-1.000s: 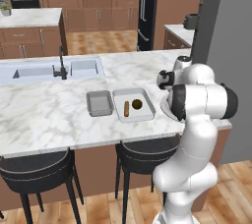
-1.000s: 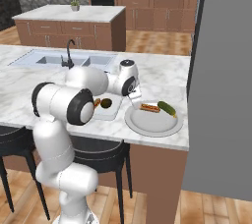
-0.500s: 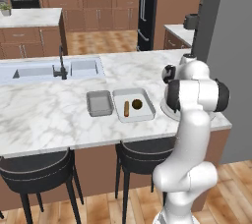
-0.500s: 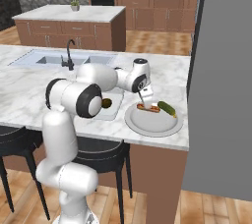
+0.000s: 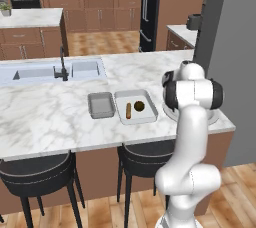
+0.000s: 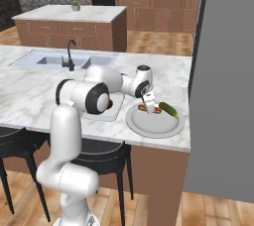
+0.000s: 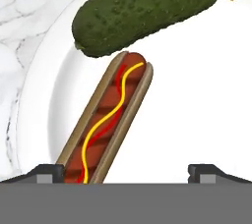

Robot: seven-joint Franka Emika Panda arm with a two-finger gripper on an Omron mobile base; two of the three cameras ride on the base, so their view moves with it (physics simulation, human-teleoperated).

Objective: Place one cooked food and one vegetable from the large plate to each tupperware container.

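The pincer (image 6: 147, 106) hangs wide open and empty above the large plate (image 6: 149, 127). Its tips flank the hot dog (image 7: 107, 122), apparently lining up a grasp; the cucumber (image 7: 147, 9) touches the hot dog's far end.

- The plate (image 6: 155, 125) lies on the counter (image 5: 45, 117), just right of the large tray (image 5: 135, 106).
- The small tray (image 5: 100, 104) sits just left of the large tray.
- The sink (image 5: 47, 70) lies behind the trays.
- On the plate, the hot dog (image 7: 106, 125) touches the cucumber (image 7: 147, 9).
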